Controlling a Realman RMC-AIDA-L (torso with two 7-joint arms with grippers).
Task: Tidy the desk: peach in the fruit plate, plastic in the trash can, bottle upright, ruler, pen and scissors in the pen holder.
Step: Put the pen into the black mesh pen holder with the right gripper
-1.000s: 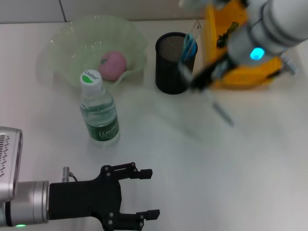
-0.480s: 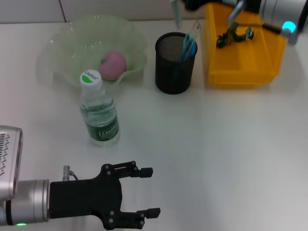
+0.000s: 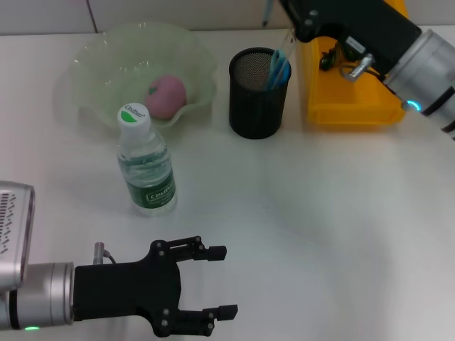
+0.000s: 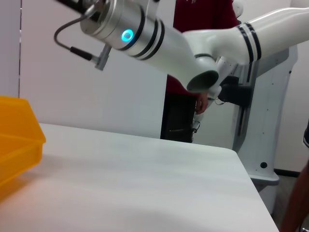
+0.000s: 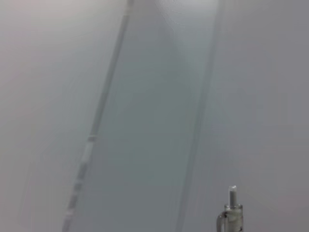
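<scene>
- Pen is held upright by the right claw, far above the pen holder
- Left claw is parked open, near left on the bench

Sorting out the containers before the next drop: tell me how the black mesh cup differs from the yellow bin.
The mesh cup is round, black and see-through; the yellow bin is rectangular, bright and solid-walled. The cup is the narrower one; the bin is wider. The cup holds blue-handled scissors; the bin holds a dark crumpled scrap. Both stand open-topped on the white desk.
</scene>
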